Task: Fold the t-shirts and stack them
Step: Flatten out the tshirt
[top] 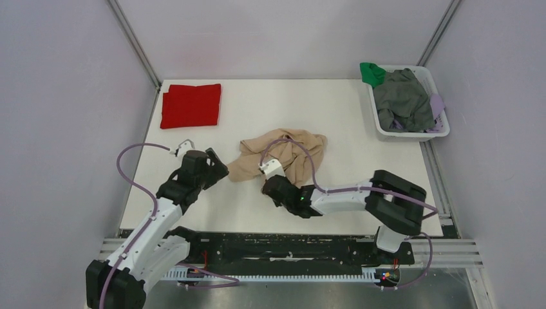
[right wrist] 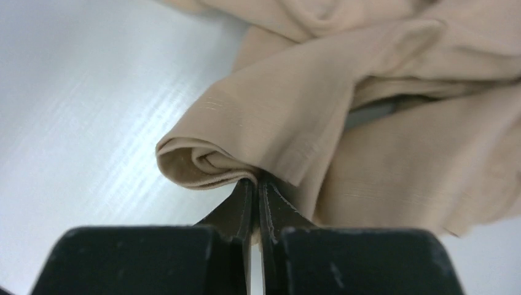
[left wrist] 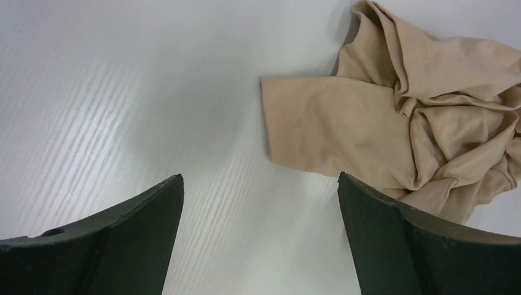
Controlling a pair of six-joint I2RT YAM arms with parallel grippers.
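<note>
My right gripper [top: 273,181] is clamped on the crumpled beige cloth t-shirt [top: 293,161], which lies in a loose heap near the middle of the white table [top: 290,103]. In the right wrist view the two black fingers [right wrist: 242,206] are pressed together on a rolled fold at the edge of the cloth [right wrist: 368,123], and the rest of the shirt bunches away toward 1 o'clock.

My left gripper [top: 217,170] sits just beside the shirt's 9 o'clock edge, fingers spread wide with nothing between them. In the left wrist view, bare table fills the gap at the gripper [left wrist: 261,181]. A flat sleeve of the beige shirt [left wrist: 381,123] lies toward 1 o'clock and reaches down to the tip of the right-hand finger [left wrist: 368,209]. I cannot tell whether cloth and finger touch.

The bright red cloth t-shirt [top: 190,105], folded to a flat rectangle, rests at the table's 10 o'clock corner, well apart from the beige one.

At 2 o'clock a white plastic basket [top: 407,136] stands at the table's edge. It holds a crumpled grey garment [top: 402,103], with a green cloth [top: 371,73] draped over its far corner.
</note>
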